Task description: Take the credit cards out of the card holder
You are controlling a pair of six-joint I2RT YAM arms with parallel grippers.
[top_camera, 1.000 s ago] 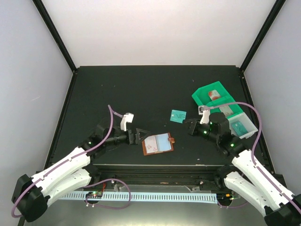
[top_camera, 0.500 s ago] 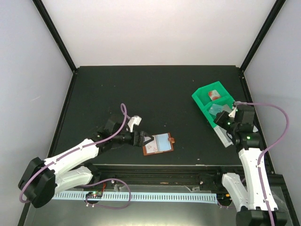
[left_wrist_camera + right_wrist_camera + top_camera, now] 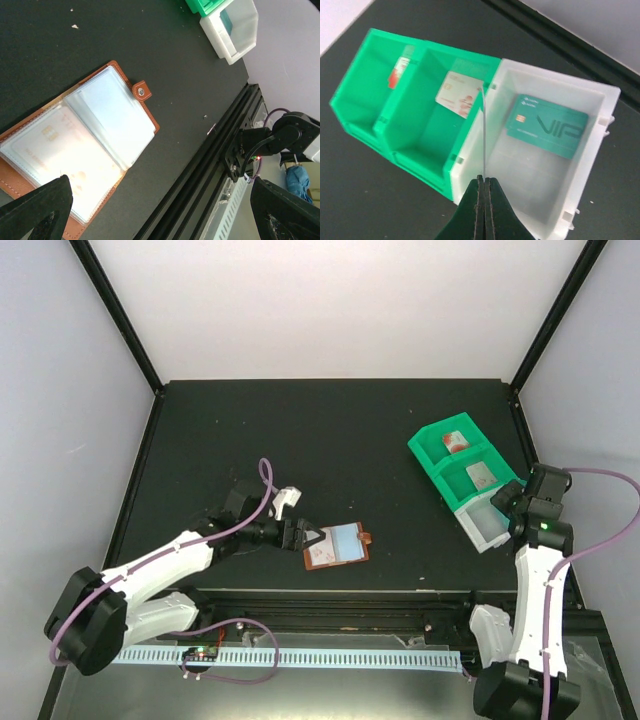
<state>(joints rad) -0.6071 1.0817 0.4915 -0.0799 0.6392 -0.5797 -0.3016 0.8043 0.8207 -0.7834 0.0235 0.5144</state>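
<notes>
Enclosure: white walls (image 3: 330,310) and black corner posts (image 3: 115,315) surround a matt black table (image 3: 330,430); a black rail (image 3: 340,600) runs along its near edge.

Left arm (image 3: 150,575): it reaches from the near left toward the table's middle. The left gripper (image 3: 308,537) stands fully spread and holds nothing; its fingers (image 3: 35,210) frame the wrist view.

Right arm (image 3: 535,580): it is raised at the right edge. The right gripper (image 3: 483,182) hangs above the bins with its fingers pressed together. A thin pale strip (image 3: 482,130) rises edge-on from between them; what it is cannot be told.

Bins at the far right: a green tray (image 3: 430,453) of two compartments, with a white bin (image 3: 480,530) touching its near end.

Card holder (image 3: 337,544): brown, lying open and flat close to the near edge. It is just right of the left gripper and well apart from the right one. Its snap tab (image 3: 142,91) points right. Nothing stands between it and the open fingers.

Credit cards: a pale card (image 3: 50,150) sits inside the holder's left pocket. A red-marked card (image 3: 397,72) is in the far green compartment, a white card (image 3: 459,97) in the next, and two overlapping teal cards (image 3: 547,126) in the white bin.
</notes>
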